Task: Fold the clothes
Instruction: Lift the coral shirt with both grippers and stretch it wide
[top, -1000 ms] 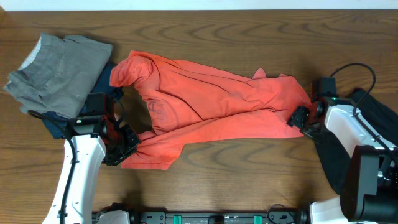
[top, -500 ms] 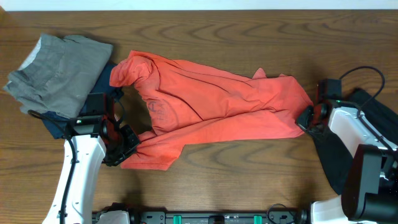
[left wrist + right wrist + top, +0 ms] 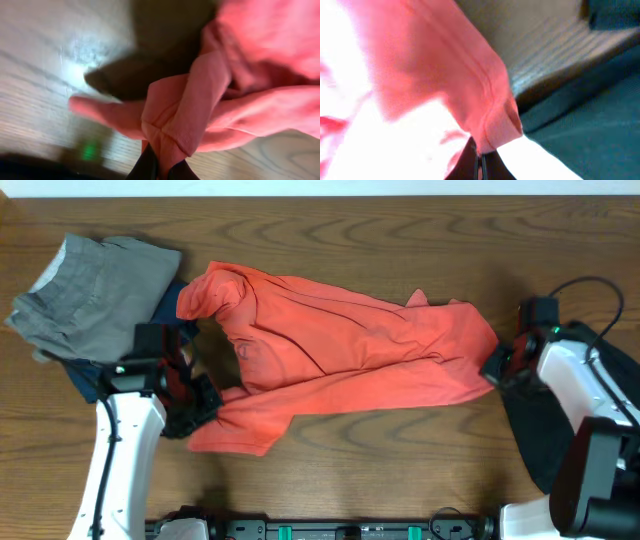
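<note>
COUNTER, MID-FOLD: At the far left of the wooden counter (image 3: 400,240), a crumpled grey garment (image 3: 95,295) lies heaped on a dark blue cloth (image 3: 80,378). Just beside that heap, my left fingers (image 3: 203,402) are pinched tight on the lower left corner of the coral-red T-shirt (image 3: 340,345). My left wrist camera shows a bunched fold of that T-shirt (image 3: 200,110) clamped between them at the bottom of the frame, with a dark shadow on the wood (image 3: 45,60) behind it.

The T-shirt stretches, rumpled and creased, across the middle of the counter. Its thick, gathered end sits at the upper left, close to the grey heap.

At the T-shirt's right end, my right fingers (image 3: 494,368) are closed on its edge. My right wrist camera shows a stitched hem (image 3: 485,100) nipped between the two tips.

A black garment (image 3: 535,430) lies at the counter's right edge, partly under my right arm and just beside the end of the T-shirt. The right wrist camera shows it as dark cloth (image 3: 580,140) to the right of the hem.
</note>
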Robot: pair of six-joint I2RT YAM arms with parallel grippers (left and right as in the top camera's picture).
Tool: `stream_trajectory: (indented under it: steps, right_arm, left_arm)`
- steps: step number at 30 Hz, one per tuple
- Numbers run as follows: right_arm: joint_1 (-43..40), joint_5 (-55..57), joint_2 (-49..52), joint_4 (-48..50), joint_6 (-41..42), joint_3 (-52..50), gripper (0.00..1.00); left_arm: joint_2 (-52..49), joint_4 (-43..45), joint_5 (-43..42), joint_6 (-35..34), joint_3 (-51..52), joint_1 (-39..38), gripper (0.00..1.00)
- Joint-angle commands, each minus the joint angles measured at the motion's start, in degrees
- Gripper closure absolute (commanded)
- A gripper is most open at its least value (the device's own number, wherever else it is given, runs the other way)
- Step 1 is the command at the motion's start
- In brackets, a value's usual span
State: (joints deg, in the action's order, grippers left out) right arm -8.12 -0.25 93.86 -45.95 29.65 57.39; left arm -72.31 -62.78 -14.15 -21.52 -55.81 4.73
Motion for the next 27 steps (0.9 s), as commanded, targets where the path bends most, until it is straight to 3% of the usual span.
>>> stream_trajectory:
  steps: [1, 13, 22, 27]
  right_arm:
    - [-0.52, -1.75, -5.38, -4.83, -6.16, 10.47, 0.99]
    - [-0.55, -2.97, -15.82, -25.55, -12.39, 43.23, 0.99]
    - [-0.57, 3.06, -20.79, -28.44, -11.89, 62.38, 0.99]
    - [-0.57, 5.01, -20.74, -29.00, -12.20, 68.28, 0.99]
  left_arm:
    - [1.95, -2.14, -0.35, 5.11, -10.08, 0.17, 0.94]
    - [2.95, -16.70, -0.33, 7.58, -42.69, 0.20, 0.94]
    - [3.13, -18.62, -0.33, 7.45, -63.49, 0.20, 0.94]
    - [2.82, -16.17, -0.31, 7.06, -68.78, 0.20, 0.94]
